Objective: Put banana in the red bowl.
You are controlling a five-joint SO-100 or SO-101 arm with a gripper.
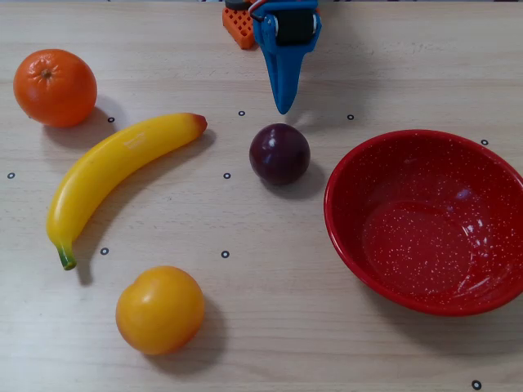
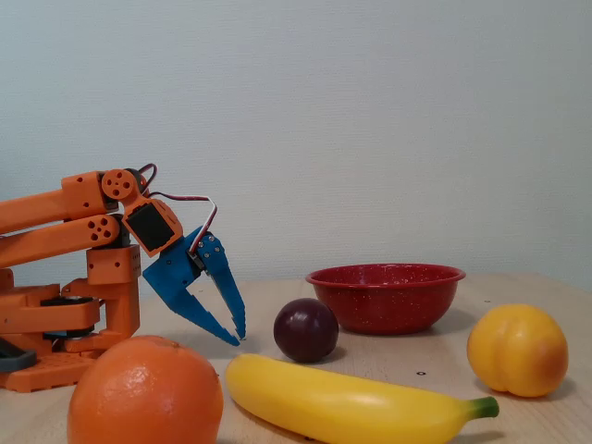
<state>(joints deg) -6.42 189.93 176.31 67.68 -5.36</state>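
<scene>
The long yellow banana (image 1: 114,170) lies on the wooden table at the left of the overhead view, its green stem toward the bottom and its reddish end toward the top right. It also lies across the foreground of the fixed view (image 2: 347,403). At the right stands the empty red bowl (image 1: 425,159), seen too in the fixed view (image 2: 386,298). My blue gripper (image 1: 283,106) hangs at the top centre, shut with nothing in it, just above the table (image 2: 237,339). It is well to the right of the banana's reddish end and apart from it.
A dark purple plum (image 1: 279,153) sits just below the gripper tip, between banana and bowl. An orange (image 1: 55,87) rests at the top left, and a yellow-orange fruit (image 1: 160,309) at the bottom left. The orange arm base (image 2: 65,314) stands behind.
</scene>
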